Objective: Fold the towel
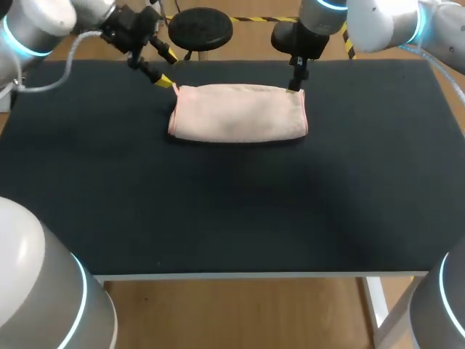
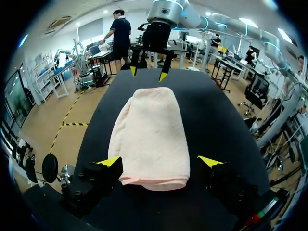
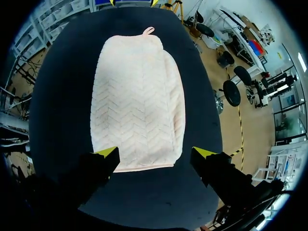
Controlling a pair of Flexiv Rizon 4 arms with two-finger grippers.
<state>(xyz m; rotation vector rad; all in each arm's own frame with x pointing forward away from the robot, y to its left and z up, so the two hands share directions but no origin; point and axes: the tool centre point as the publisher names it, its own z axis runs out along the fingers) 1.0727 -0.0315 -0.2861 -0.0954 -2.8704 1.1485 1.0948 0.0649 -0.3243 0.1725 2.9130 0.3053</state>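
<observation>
1. towel [image 1: 238, 113]: pale pink and folded into a long, flat bundle. it lies flat on the black desk [image 1: 232, 211]. the desk's far edge runs a short way behind the towel, and most of the bare desk surface lies in front of it. a small hanging loop [image 3: 148, 30] sticks out at the towel's left end.

2. left claw [image 1: 167, 67]: it sits at the towel's left end, close to the rear corner. in the left wrist view [image 2: 160, 161] the fingers are spread wide, with the towel's [image 2: 151, 137] near edge lying between the two yellow tips. i cannot confirm that either tip touches the cloth, and nothing is pinched.

3. right claw [image 1: 295, 87]: it hangs over the towel's right end at the rear corner. in the right wrist view [image 3: 155, 154] the fingers are likewise spread, straddling the towel's [image 3: 137, 101] short edge without gripping it. the left wrist view shows this claw [image 2: 148, 73] beyond the towel's far end, tips apart.
</observation>
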